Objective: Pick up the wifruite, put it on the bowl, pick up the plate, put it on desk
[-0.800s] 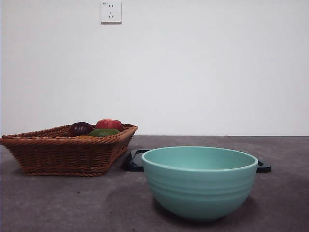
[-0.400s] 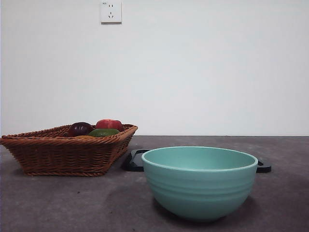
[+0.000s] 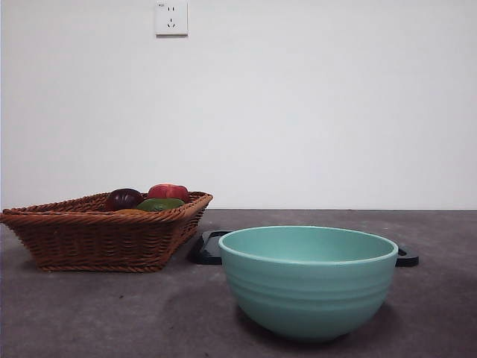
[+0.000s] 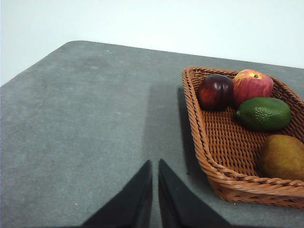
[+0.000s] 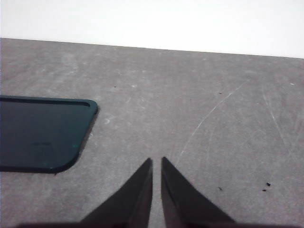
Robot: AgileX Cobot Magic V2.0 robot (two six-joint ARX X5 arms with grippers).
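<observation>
The wifruite (image 4: pixel 282 156), a yellow-brown fruit, lies in the near corner of a wicker basket (image 4: pixel 223 173); in the front view only a sliver of it (image 3: pixel 130 212) shows over the basket's rim. The mint-green bowl (image 3: pixel 308 291) stands on the desk (image 3: pixel 74 313), with nothing showing above its rim. Behind it lies the plate (image 3: pixel 209 249), a dark flat tray (image 5: pixel 38 135). My left gripper (image 4: pixel 155 165) hovers shut over bare desk beside the basket. My right gripper (image 5: pixel 156 162) is shut above the desk beside the plate's corner. Neither holds anything.
The basket (image 3: pixel 97 235) also holds a dark purple fruit (image 4: pixel 215 91), a red apple-like fruit (image 4: pixel 251 84) and a green avocado (image 4: pixel 263 113). A white wall with a socket (image 3: pixel 171 18) rises behind the desk. No arm shows in the front view.
</observation>
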